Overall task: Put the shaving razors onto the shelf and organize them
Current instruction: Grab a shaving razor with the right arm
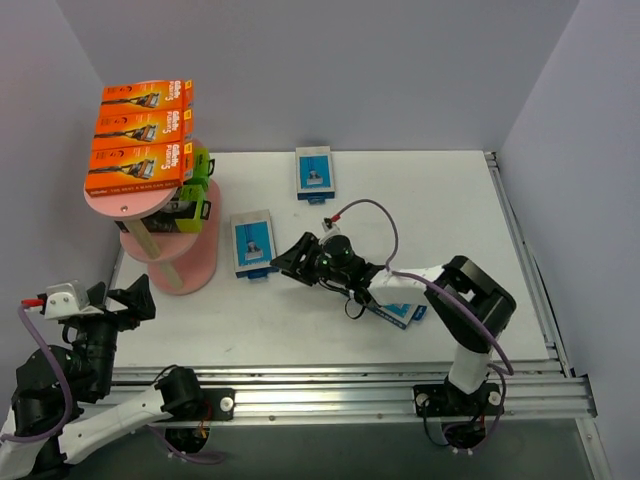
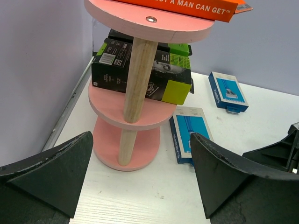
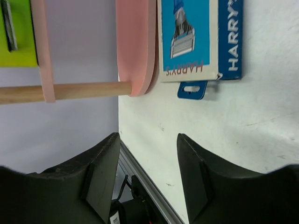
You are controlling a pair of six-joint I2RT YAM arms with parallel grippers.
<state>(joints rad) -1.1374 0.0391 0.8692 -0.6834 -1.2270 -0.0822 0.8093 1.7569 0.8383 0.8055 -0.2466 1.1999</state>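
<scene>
The pink shelf point(image 1: 205, 262) stands at the table's left. Three orange razor packs point(image 1: 137, 125) lie on its top board and black-and-lime packs point(image 1: 192, 198) on its middle board. One blue pack point(image 1: 253, 243) lies flat beside the shelf base, another point(image 1: 314, 172) farther back, and a third point(image 1: 402, 313) shows partly under the right arm. My right gripper point(image 1: 284, 262) hovers just right of the near blue pack point(image 3: 201, 39), partly open and holding nothing point(image 3: 148, 137). My left gripper point(image 1: 140, 300) is wide open and holding nothing point(image 2: 140, 140), facing the shelf point(image 2: 110, 144) from the front.
The shelf's wooden upright point(image 2: 138, 79) runs between the boards. A metal rail point(image 1: 350, 385) runs along the near table edge. Grey walls close in the left, back and right. A purple cable point(image 1: 385, 225) loops over the right arm.
</scene>
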